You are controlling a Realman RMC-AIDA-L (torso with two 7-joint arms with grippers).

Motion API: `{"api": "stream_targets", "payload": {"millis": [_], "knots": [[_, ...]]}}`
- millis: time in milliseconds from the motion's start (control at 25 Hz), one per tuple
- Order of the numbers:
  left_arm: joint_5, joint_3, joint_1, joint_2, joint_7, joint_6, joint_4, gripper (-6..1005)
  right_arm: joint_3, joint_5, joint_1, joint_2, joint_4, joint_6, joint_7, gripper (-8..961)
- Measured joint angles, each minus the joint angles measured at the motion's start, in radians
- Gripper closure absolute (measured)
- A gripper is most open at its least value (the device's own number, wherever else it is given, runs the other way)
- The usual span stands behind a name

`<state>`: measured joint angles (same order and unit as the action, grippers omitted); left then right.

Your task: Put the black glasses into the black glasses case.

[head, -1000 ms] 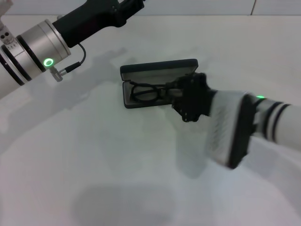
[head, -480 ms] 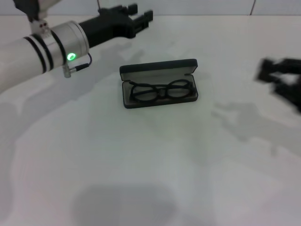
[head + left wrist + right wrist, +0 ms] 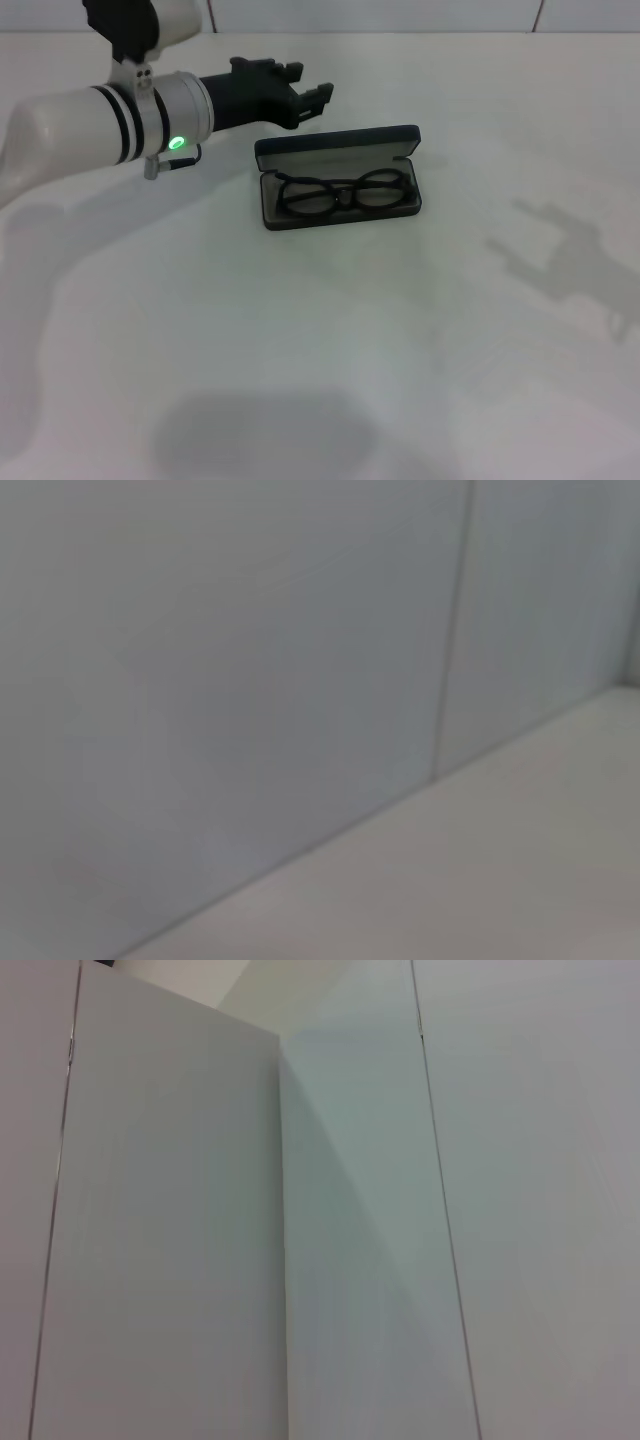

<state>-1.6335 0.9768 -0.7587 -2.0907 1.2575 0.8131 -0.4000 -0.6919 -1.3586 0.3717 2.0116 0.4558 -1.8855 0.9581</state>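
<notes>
Black glasses (image 3: 345, 194): thin dark frame, rounded clear lenses, lying folded inside the black glasses case (image 3: 338, 177), lenses side by side along its length. Case open, lid (image 3: 335, 148) raised on the far side, grey lining showing, set slightly askew on the white counter (image 3: 330, 350), a little far of centre. Left gripper (image 3: 308, 88) hovering just far-left of the case lid, apart from it, fingers spread with nothing between them. Right gripper out of the head view; only a shadow on the counter at right. Broad bare counter near, left and right of the case; wall edge close behind. Wrist views: plain wall panels, with some white counter in the left one.
</notes>
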Motion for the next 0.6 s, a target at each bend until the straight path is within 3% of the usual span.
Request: {"api": "stream_targets", "payload": {"millis": [240,600], "knots": [[0.0,0.122,0.007,-0.001,-0.004,0.0,0.0,486,0.001,0.0,0.005,-0.005,0.007,0.004,-0.001,233],[0.018,0.209,0.059,-0.01,-0.061,0.023,-0.002,485,-0.006,-0.007,0.019,-0.007,0.008,0.055,-0.001,224]]}}
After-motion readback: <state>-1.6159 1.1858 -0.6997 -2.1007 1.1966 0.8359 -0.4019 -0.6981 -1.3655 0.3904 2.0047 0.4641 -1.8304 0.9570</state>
